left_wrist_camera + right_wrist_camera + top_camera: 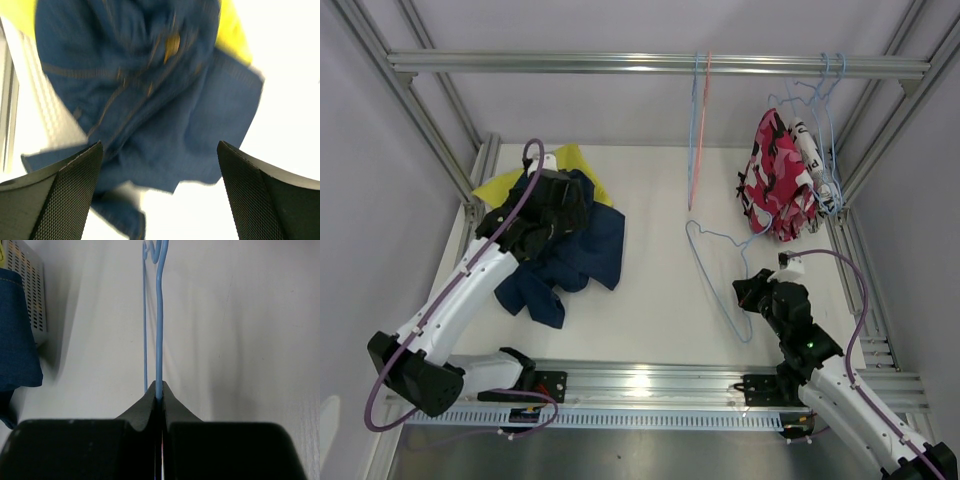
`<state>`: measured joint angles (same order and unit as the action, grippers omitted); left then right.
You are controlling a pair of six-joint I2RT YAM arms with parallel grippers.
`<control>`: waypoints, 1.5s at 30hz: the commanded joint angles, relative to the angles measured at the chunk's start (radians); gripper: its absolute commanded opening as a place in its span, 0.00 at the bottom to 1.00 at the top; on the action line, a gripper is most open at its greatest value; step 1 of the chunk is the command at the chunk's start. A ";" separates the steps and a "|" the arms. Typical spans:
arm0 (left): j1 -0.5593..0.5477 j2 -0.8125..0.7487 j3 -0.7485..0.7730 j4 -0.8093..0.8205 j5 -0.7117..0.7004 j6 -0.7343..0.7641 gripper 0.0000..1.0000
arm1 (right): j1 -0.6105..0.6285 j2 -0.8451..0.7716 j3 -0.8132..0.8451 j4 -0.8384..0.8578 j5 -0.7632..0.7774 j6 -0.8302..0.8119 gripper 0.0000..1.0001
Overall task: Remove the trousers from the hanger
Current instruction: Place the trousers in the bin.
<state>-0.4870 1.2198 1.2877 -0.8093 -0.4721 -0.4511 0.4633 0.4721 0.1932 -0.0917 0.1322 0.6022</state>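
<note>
**Right clamped on bare hanger, left open over navy pair**

Right gripper (159, 393): jaws fully closed on the wire of a light-blue hanger (159, 330). The wire runs straight out from between the fingertips, with the hook at the far end. The hanger carries no cloth. In the top view it sits low over the white table (660, 300), right of centre. It is slightly lifted at the grip.

Left gripper (159, 150): jaws wide apart, nothing between them. It hovers right above the navy trousers (150, 90), which lie crumpled on the left side of the table. Can't tell from the wrist view whether the fingers touch the cloth.

The yellow trousers (570, 160) lie partly under the navy pair and stick out at its far edge.

On the overhead rail (620, 63):
- Far right: the pink-red patterned trousers (770, 180) hang on blue hangers.
- Just beside them on the right: the white pair with black lettering (807, 145).
- Nearer the middle of the rail: two empty hangers (696, 130), one pink and one blue.
</note>
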 commanded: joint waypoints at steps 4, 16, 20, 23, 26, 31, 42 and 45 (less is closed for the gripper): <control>-0.010 -0.127 -0.094 -0.169 0.115 0.061 0.99 | -0.015 0.005 -0.008 0.047 -0.026 -0.002 0.00; -0.010 -0.192 -0.360 -0.106 0.216 -0.053 0.92 | -0.018 0.000 -0.021 0.055 -0.031 0.018 0.00; -0.010 -0.195 -0.370 -0.119 0.233 -0.086 0.91 | -0.020 0.002 -0.018 0.050 -0.037 0.018 0.00; -0.010 -0.192 -0.376 -0.143 0.234 -0.103 0.88 | -0.023 -0.003 -0.017 0.047 -0.036 0.016 0.00; -0.012 -0.206 -0.384 -0.168 0.225 -0.115 0.84 | -0.026 -0.001 -0.021 0.052 -0.042 0.022 0.00; -0.041 -0.262 -0.351 -0.228 0.144 -0.138 0.85 | -0.026 0.003 -0.024 0.064 -0.054 0.028 0.00; -0.064 -0.296 -0.197 -0.290 0.055 -0.090 0.86 | -0.028 0.008 -0.024 0.067 -0.065 0.025 0.00; -0.064 -0.292 -0.191 -0.314 0.020 -0.087 0.86 | -0.028 0.008 -0.026 0.069 -0.068 0.027 0.00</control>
<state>-0.5434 0.9348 1.0645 -1.0813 -0.3889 -0.5541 0.4400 0.4793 0.1680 -0.0685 0.0757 0.6212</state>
